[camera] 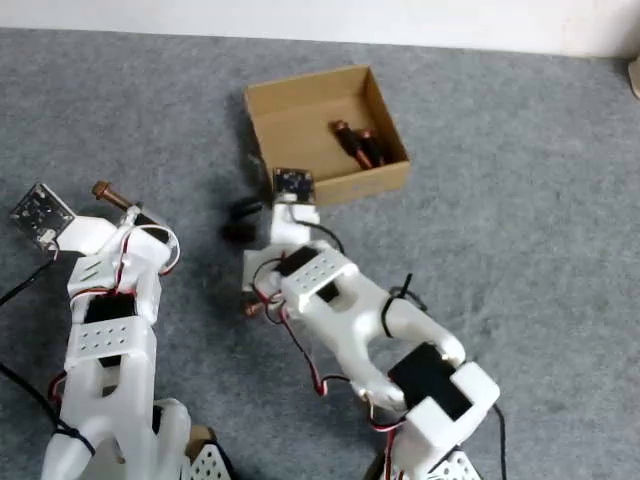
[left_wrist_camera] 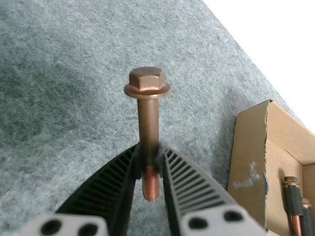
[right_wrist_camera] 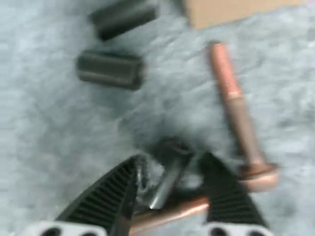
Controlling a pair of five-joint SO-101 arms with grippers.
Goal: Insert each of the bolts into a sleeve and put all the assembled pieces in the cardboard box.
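My left gripper [left_wrist_camera: 149, 150] is shut on the threaded end of a copper bolt [left_wrist_camera: 147, 118], whose hex head points away over the carpet. From above, that bolt [camera: 108, 193] sticks out at the far left. My right gripper [right_wrist_camera: 170, 160] hangs low over the carpet, fingers apart around a dark sleeve [right_wrist_camera: 171, 164] that lies on top of a second bolt [right_wrist_camera: 167, 212]. A third bolt [right_wrist_camera: 240, 115] lies beside it. Two more sleeves [right_wrist_camera: 109, 69] lie farther off, toward the cardboard box [camera: 295, 125]. The box holds assembled pieces [camera: 355, 143].
Grey carpet covers the table [camera: 520, 200]. The right arm [camera: 330, 290] stretches across the middle, hiding its gripper from above; a bolt head [camera: 253, 309] pokes out beside it. The two loose sleeves [camera: 240, 220] lie just left of the box's near corner.
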